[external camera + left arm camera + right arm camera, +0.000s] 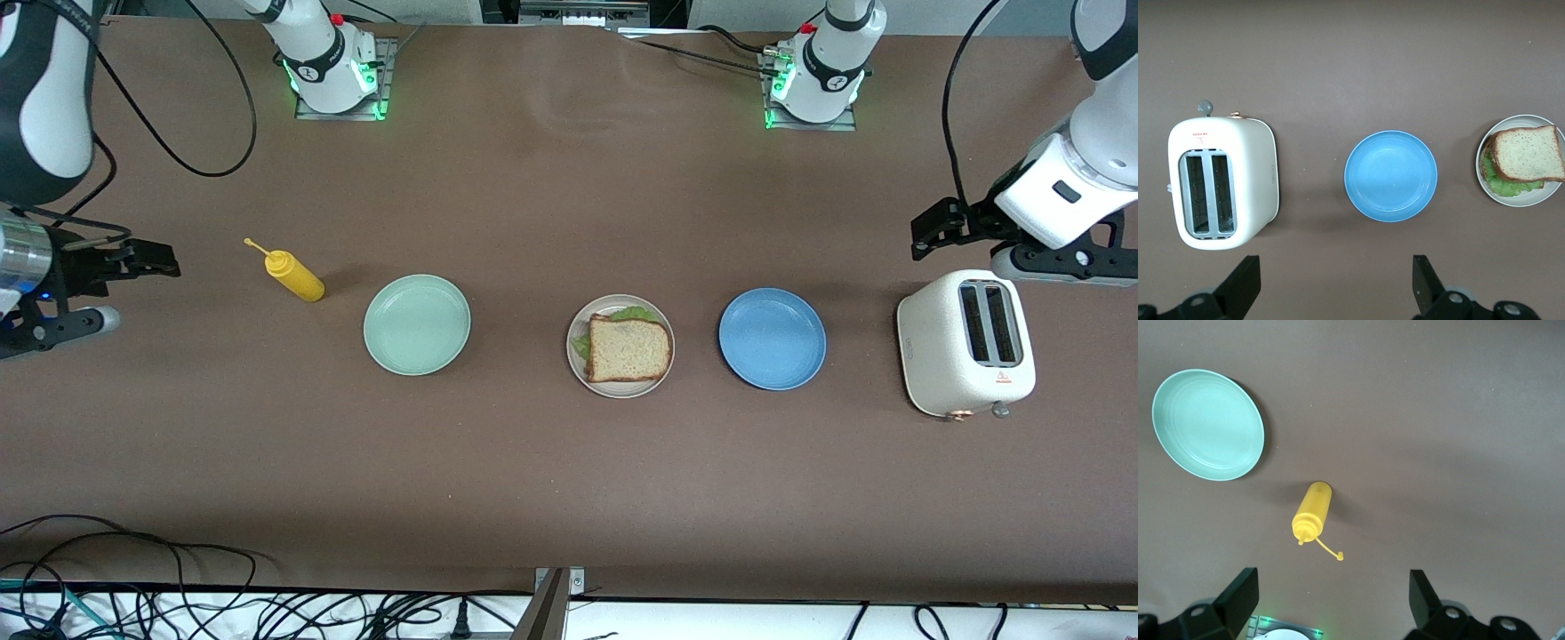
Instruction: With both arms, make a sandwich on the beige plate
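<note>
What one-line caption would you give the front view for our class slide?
Finished sandwich on the beige plate between mint plate and blue plate; both arms, apart, are still moving, fingers open.

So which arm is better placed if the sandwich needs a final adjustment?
Probably the left. Its gripper hangs open above the toaster, closer to the sandwich on the beige plate than the right gripper.
</note>
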